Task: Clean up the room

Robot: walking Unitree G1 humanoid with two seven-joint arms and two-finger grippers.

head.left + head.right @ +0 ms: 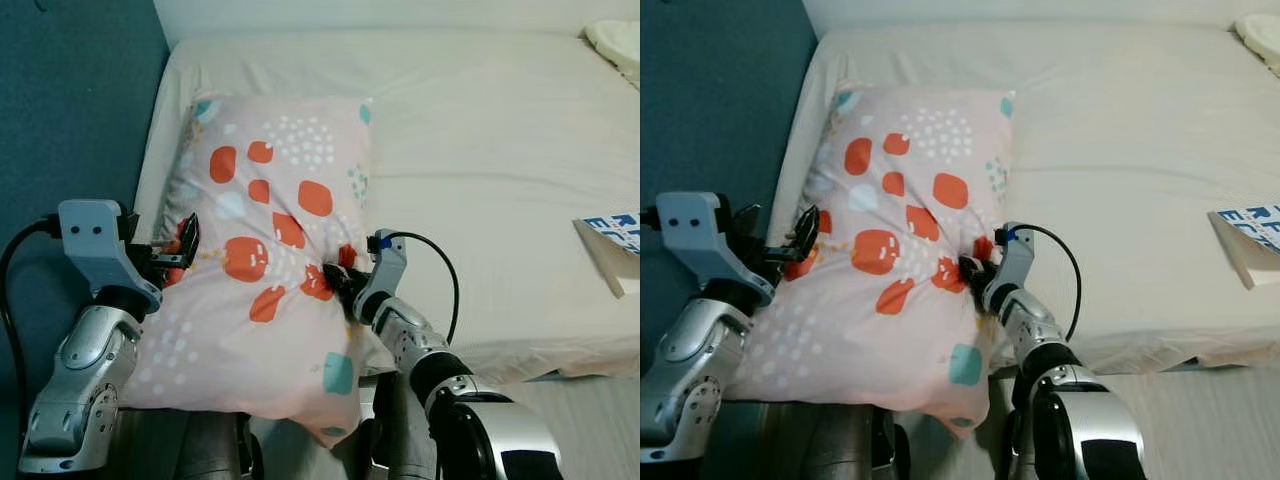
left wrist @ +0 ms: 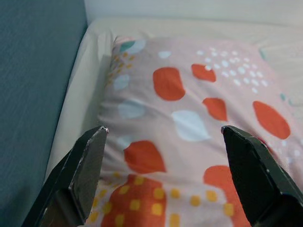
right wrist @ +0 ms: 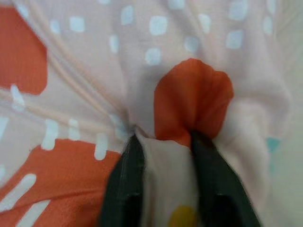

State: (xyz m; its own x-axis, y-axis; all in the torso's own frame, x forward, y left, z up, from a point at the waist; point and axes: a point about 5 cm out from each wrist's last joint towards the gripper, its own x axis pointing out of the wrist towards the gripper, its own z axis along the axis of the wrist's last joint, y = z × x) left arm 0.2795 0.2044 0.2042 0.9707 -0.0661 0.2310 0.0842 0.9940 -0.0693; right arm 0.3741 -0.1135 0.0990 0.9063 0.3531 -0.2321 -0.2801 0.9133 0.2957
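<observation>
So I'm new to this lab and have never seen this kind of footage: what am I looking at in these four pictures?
It's a humanoid robot at a bed. The two wide pictures come from a stereo camera on its head, looking down. The two close-ups come from cameras on its wrists, looking along each gripper's black fingers. On the bed lies a pink pillow with orange and teal spots, its near end hanging over the edge. The right gripper pinches a fold of the pillow's cover; its wrist view shows the fabric bunched between the fingers. The left gripper is open at the pillow's left side. A book rests at the bed's right edge.
</observation>
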